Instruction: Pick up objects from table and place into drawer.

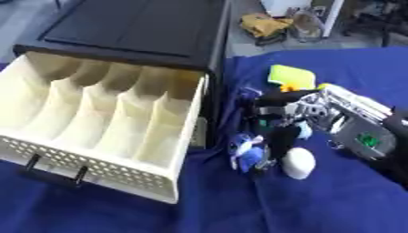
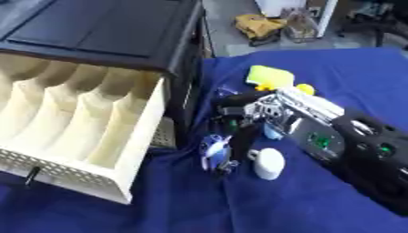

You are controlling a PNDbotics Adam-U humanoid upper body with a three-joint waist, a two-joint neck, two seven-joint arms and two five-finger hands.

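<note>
A cream drawer [image 1: 104,170] with several long compartments stands pulled out of a black cabinet [image 1: 135,27] at the left, and nothing shows inside it. On the blue cloth to its right lies a small blue and white object [image 1: 245,152]. A white rounded object [image 1: 299,164] rests just right of that. My right hand [image 1: 275,107] comes in from the right on a silver and black arm and hovers low, just behind and to the right of the blue and white object. Blur hides how the hand stands by it. A yellow-green pad [image 1: 291,76] lies beyond the hand. My left hand shows in neither view.
A small yellow thing [image 1: 323,85] and a pale blue thing [image 1: 304,131] peek out beside the arm. The blue cloth [image 1: 318,209] spreads bare in front. The drawer's black handle [image 1: 56,173] sticks out toward me. Clutter sits on the floor behind the table.
</note>
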